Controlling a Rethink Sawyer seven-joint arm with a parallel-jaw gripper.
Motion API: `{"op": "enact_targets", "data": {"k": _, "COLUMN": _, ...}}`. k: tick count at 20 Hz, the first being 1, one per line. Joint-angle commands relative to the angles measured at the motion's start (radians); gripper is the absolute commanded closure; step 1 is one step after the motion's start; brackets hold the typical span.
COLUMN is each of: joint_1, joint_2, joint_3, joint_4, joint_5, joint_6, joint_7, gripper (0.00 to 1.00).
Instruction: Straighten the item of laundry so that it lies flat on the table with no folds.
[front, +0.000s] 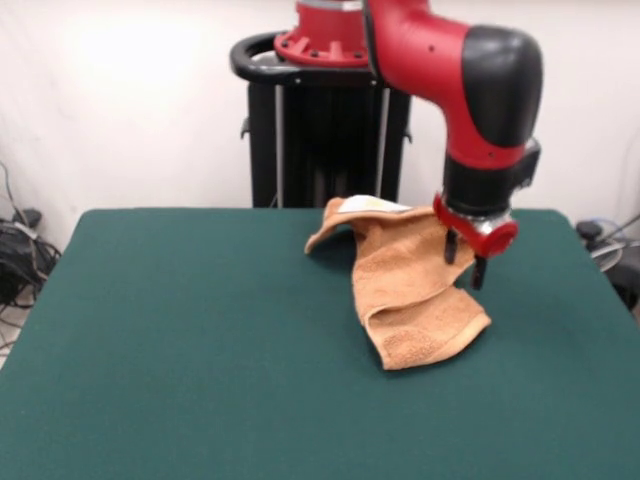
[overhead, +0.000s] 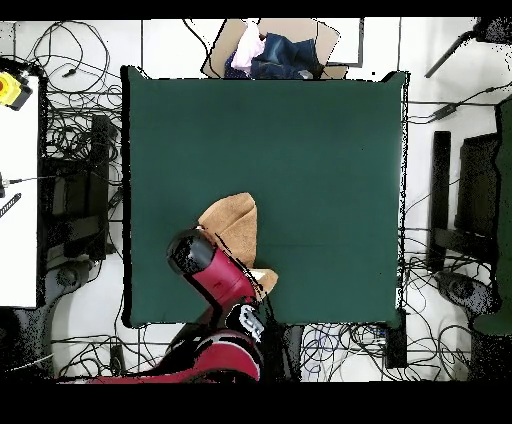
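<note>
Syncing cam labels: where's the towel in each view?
Front view: the towel lies crumpled right of centre on the table's far half, beside the gripper.
Overhead view: the towel sits lower centre-left, partly under the arm.
Shared landmark: the red arm's black elbow next to the towel.

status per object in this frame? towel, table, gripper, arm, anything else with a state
towel: crumpled and folded over itself, not flat; far end raised, white label showing on top.
table: green cover, bears only the towel.
gripper: low over the towel's edge, fingers pointing down; open or shut cannot be told.
arm: reaches out from the pedestal and bends down over the towel.
cardboard box: beyond the table's edge, open, with clothes in it.
</note>
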Motion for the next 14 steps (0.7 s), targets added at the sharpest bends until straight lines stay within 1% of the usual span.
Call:
{"op": "enact_targets", "data": {"k": 1, "joint_1": -0.031, "joint_2": 0.089, "joint_3": 0.153, "joint_4": 0.053, "joint_5": 0.031, "joint_6": -0.136, "joint_7": 0.336, "gripper": 0.0}}
{"op": "enact_targets", "data": {"k": 5, "joint_1": -0.061, "joint_2": 0.117, "joint_3": 0.183, "joint_4": 0.064, "joint_5": 0.012, "joint_6": -0.187, "joint_7": 0.349, "gripper": 0.0}}
{"op": "enact_targets", "data": {"k": 8, "joint_1": -0.085, "joint_2": 0.127, "joint_3": 0.181, "joint_4": 0.065, "joint_5": 0.003, "joint_6": -0.195, "joint_7": 0.333, "gripper": 0.0}}
{"op": "enact_targets", "data": {"k": 10, "joint_1": -0.095, "joint_2": 0.126, "joint_3": 0.158, "joint_4": 0.059, "joint_5": 0.004, "joint_6": -0.178, "joint_7": 0.304, "gripper": 0.0}}
{"op": "enact_targets", "data": {"k": 14, "joint_1": -0.151, "joint_2": 0.134, "joint_3": 0.159, "joint_4": 0.067, "joint_5": -0.033, "joint_6": -0.189, "joint_7": 0.272, "gripper": 0.0}}
